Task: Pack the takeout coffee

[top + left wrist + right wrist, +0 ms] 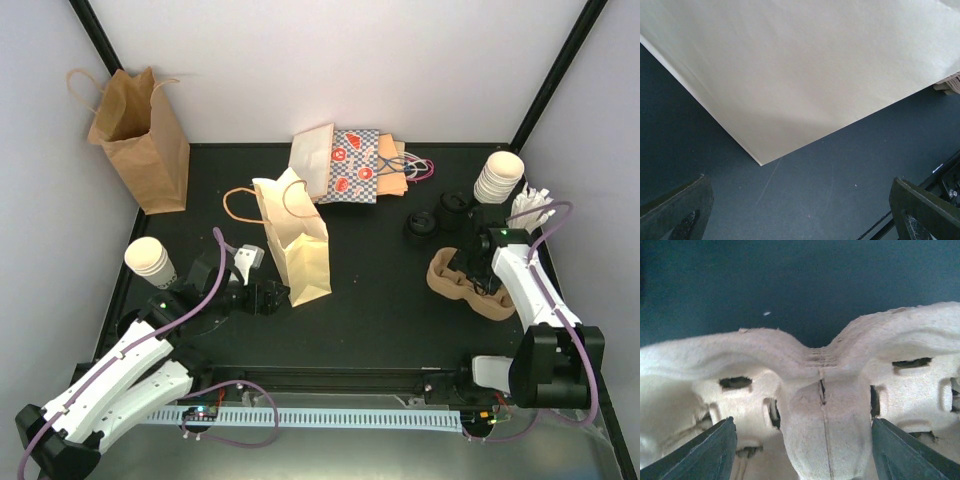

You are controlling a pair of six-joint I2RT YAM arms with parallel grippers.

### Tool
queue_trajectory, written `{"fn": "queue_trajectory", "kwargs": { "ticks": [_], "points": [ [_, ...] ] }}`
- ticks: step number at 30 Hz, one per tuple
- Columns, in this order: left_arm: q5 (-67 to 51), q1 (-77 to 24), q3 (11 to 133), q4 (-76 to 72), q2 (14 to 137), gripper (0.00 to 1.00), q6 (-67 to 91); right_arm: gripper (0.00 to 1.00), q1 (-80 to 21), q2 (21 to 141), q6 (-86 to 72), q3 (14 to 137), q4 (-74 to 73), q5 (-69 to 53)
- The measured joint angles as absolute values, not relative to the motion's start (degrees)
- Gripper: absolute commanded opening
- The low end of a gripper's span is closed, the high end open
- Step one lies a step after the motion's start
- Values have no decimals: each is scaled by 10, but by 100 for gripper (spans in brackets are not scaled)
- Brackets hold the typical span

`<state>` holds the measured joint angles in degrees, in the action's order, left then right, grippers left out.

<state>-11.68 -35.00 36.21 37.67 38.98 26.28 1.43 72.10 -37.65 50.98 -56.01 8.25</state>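
Note:
Two stacks of white takeout coffee cups stand on the black table, one at the left (150, 262) and one at the back right (498, 178). My left gripper (275, 297) (800, 220) is open and well above the mat, just short of the near corner of a cream handled paper bag (297, 243) (805, 65) that lies flat. My right gripper (476, 270) (800, 450) is open above a brown pulp cup carrier (462, 283) (825, 405). Its fingers (705, 450) straddle the carrier's central hump, with a gap on the left side.
A tall brown paper bag (143, 135) stands at the back left. Patterned and plain bags (347, 166) lie at the back centre. Black lids (432, 220) sit beside the carrier, and a bundle of white sticks (530, 207) lies at the right edge.

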Motion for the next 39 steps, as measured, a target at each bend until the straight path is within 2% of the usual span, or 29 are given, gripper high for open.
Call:
{"fn": "queue_trajectory", "kwargs": {
  "ticks": [11,14,17,19,21,24,30,33,39],
  "points": [
    [-116,-350,362,377,390,99,263,74,-10,720,-350,517,-563,70],
    [-116,-350,362,377,390,99,263,68,-10,720,-345,517,-563,72],
    [-116,-350,362,377,390,99,263,57,-10,722,-342,517,-562,72],
    [-116,-350,362,377,390,99,263,54,-10,724,-338,517,-561,72],
    [-116,-350,362,377,390,99,263,43,-10,726,-336,517,-563,74],
    [-115,-350,362,377,390,99,263,33,-10,726,-336,519,-567,76],
    [-109,-350,362,377,390,99,263,33,-10,726,-333,537,-589,77],
    [-107,-350,362,377,390,99,263,39,-10,725,-333,553,-601,78],
    [-107,-350,362,377,390,99,263,41,-10,718,-331,569,-619,82]
  ]
}}
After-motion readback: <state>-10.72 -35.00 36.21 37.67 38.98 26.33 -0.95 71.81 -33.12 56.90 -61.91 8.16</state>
